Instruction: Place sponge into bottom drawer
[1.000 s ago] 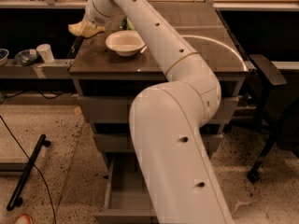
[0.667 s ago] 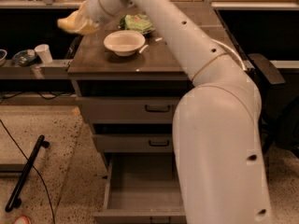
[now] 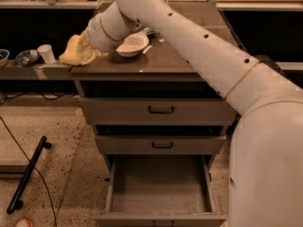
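Note:
My gripper (image 3: 81, 50) is shut on the pale yellow sponge (image 3: 71, 53) and holds it in the air just above the left edge of the cabinet top. The bottom drawer (image 3: 161, 186) is pulled open below, its grey floor bare, down and to the right of the sponge. My white arm crosses the cabinet top from the right and hides much of it.
A white bowl (image 3: 132, 44) sits on the cabinet top (image 3: 165, 63), with a bit of green bag behind it. Two upper drawers with black handles (image 3: 161, 110) are closed. A low shelf at left holds a white cup (image 3: 47, 53) and dishes. A black bar (image 3: 28, 178) lies on the floor.
The gripper with the sponge has moved left and nearer the camera, over the cabinet's left edge. The arm now sweeps lower across the cabinet top.

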Controlling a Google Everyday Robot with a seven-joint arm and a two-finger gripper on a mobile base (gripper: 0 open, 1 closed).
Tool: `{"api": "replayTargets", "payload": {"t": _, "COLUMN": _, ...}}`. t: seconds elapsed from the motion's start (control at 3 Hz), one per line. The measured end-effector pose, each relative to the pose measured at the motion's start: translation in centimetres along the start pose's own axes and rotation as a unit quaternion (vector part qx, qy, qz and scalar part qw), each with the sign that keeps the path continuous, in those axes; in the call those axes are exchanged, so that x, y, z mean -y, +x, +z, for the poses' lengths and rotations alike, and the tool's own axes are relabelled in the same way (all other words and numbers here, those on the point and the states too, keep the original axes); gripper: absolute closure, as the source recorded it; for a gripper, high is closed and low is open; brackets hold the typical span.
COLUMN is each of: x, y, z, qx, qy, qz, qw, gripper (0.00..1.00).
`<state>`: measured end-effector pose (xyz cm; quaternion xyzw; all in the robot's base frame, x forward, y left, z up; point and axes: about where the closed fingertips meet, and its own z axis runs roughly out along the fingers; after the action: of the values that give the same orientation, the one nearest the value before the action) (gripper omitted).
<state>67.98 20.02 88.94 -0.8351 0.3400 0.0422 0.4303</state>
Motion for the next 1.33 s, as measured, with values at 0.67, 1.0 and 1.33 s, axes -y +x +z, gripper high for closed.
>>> {"api": "replayTargets", "payload": {"t": 0.67, "x": -11.6, "y": -2.1, "z": -3.6, "qx": 0.066, "qy": -0.078, "qz": -0.101, "qw": 0.9896, "gripper": 1.00}}
{"api": "replayTargets", "payload": {"t": 1.0, "x": -17.3, "y": -0.2, "z": -5.7, "qx": 0.112, "qy": -0.105, "qz": -0.072, "qw": 0.9856, "gripper": 1.00}}
{"api": "replayTargets", "payload": {"t": 1.33, "x": -17.1, "y": -0.3, "z": -5.6, "qx": 0.111, "qy": -0.106, "qz": -0.073, "qw": 0.9855, "gripper": 1.00}}
